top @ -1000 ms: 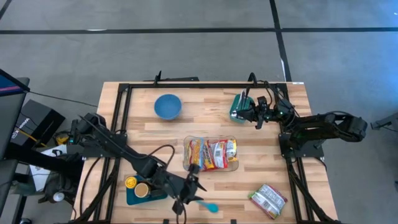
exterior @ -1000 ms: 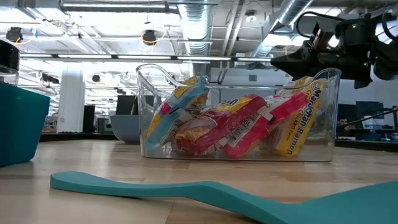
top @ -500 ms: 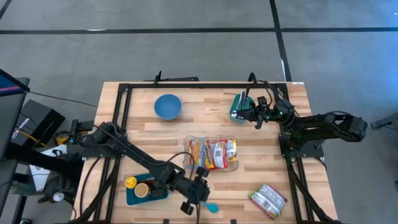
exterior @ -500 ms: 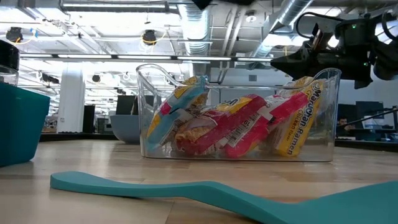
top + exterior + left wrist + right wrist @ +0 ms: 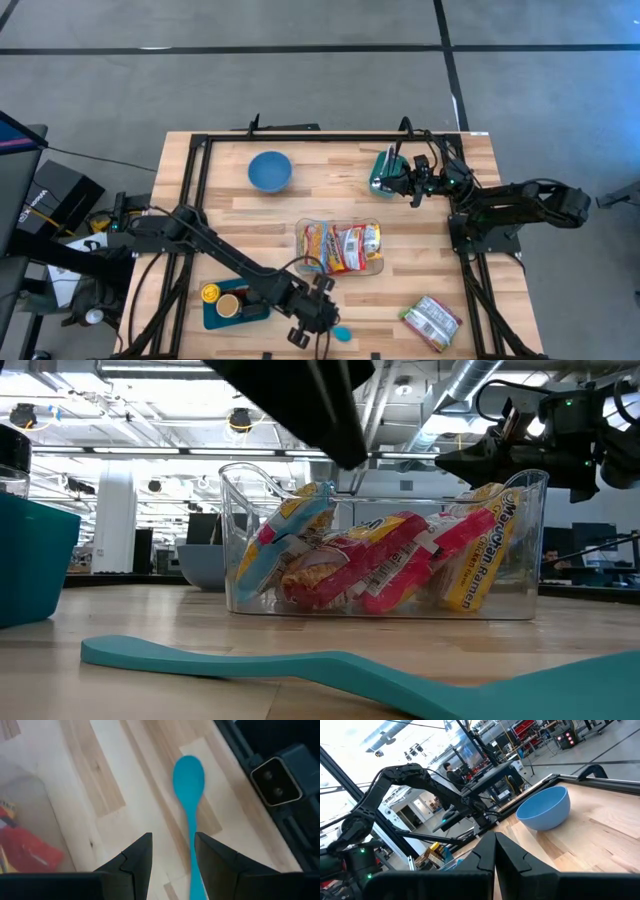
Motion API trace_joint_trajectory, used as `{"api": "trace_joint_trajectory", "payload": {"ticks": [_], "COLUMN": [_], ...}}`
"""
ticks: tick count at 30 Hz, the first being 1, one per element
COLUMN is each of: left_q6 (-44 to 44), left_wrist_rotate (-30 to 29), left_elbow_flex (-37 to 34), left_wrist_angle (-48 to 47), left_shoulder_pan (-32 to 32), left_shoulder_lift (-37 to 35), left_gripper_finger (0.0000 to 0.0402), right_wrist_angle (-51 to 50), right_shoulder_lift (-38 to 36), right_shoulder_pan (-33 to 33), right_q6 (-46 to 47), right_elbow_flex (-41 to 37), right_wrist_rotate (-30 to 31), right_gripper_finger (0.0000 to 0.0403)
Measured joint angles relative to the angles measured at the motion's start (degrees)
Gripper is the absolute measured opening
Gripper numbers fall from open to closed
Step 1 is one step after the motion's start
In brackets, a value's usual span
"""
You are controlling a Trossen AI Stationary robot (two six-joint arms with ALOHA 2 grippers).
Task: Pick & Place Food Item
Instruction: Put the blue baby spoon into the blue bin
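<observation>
A clear bin (image 5: 340, 247) at the table's middle holds red and yellow ramen packets (image 5: 400, 565). One more packet (image 5: 432, 322) lies flat near the right front corner. My left gripper (image 5: 320, 318) hangs open above the near edge, slanting down, with a teal spoon (image 5: 189, 785) lying on the wood below it. The spoon's handle runs under the gap next to one finger (image 5: 215, 857). In the low view the gripper (image 5: 320, 410) is clear of the table, at about the height of the bin's rim. My right gripper (image 5: 388, 182) waits shut and level at the far right.
A blue bowl (image 5: 269, 171) stands at the far left and shows in the right wrist view (image 5: 544, 809). A teal tray (image 5: 235, 303) with round tins sits at the near left. A teal container (image 5: 381, 168) stands beside the right gripper. Black frame rails (image 5: 190, 200) border the table.
My left gripper has moved straight down, tipping its fingers away from vertical, and now stands over the teal spoon. It has come into the low view from above. Its fingers keep the same gap. The right arm stays still.
</observation>
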Motion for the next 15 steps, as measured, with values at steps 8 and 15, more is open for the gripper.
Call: {"api": "trace_joint_trajectory", "payload": {"ticks": [8,15], "left_q6": [-1.84,-2.66], "left_wrist_rotate": [-0.41,-2.84], "left_elbow_flex": [-3.67,-4.18], "left_wrist_angle": [1.75,3.08], "left_shoulder_pan": [-1.40,-2.96], "left_shoulder_lift": [0.00,0.62], "left_gripper_finger": [0.0140,0.0140], "right_wrist_angle": [-0.24,-0.35], "right_shoulder_lift": [0.00,0.00], "right_shoulder_pan": [0.00,0.00], "right_q6": [0.05,0.05], "right_elbow_flex": [0.02,0.02], "right_wrist_rotate": [0.00,0.01], "right_gripper_finger": [0.0001,0.0001]}}
